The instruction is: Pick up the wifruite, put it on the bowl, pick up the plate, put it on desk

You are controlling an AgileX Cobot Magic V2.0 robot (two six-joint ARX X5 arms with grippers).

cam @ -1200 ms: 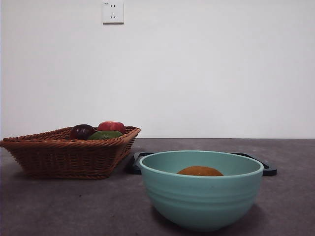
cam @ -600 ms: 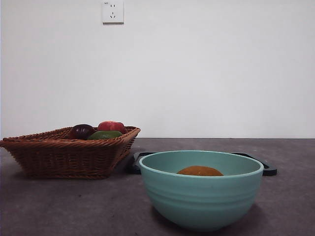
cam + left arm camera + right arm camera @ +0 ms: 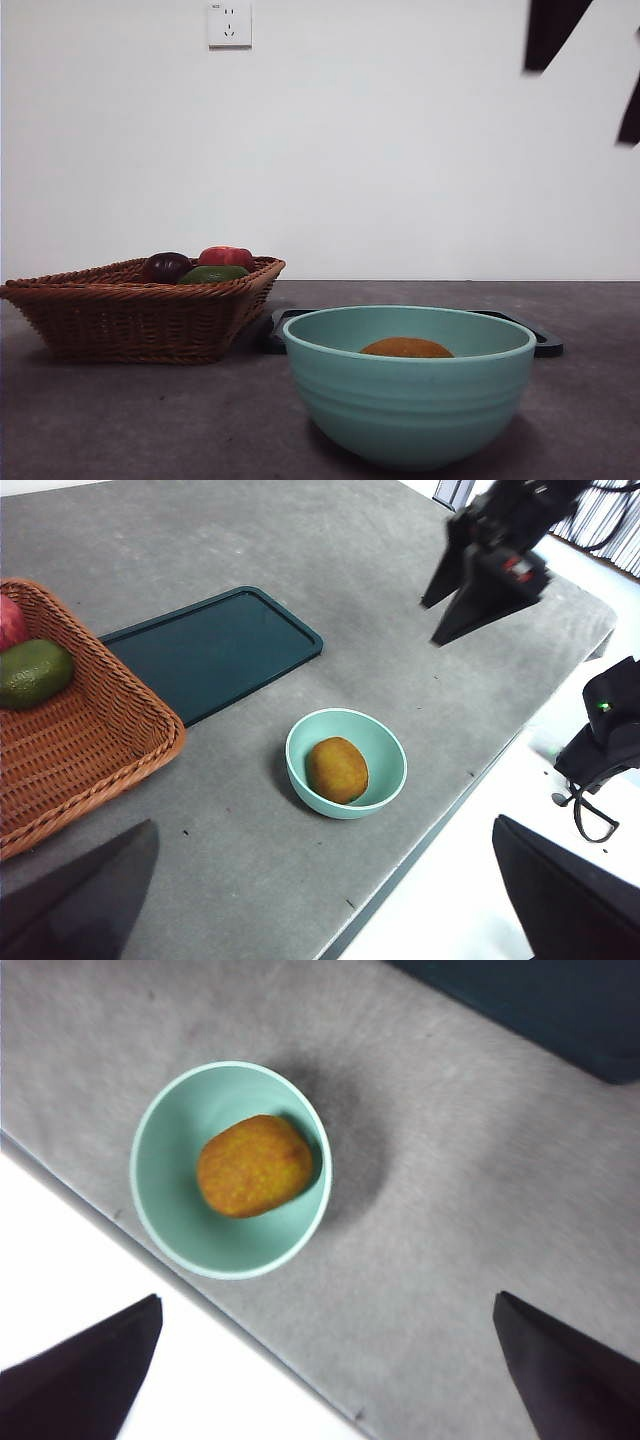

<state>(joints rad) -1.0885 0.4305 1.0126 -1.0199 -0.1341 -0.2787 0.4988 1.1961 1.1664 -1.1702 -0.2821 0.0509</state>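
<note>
Wifruite (image 3: 254, 1165), dull orange-brown, whole in bowl (image 3: 170, 1222) from right wrist, only top from front; right gripper (image 3: 325, 1380) jaws wide apart, empty, bowl at 11 o'clock.

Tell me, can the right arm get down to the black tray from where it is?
Probably yes. The right claw hangs open and empty above the desk, and the tray lies bare behind the bowl, nothing on it.

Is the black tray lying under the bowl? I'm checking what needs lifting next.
No: in the left wrist view the black tray lies flat on the desk beside the bowl, apart from it.
</note>
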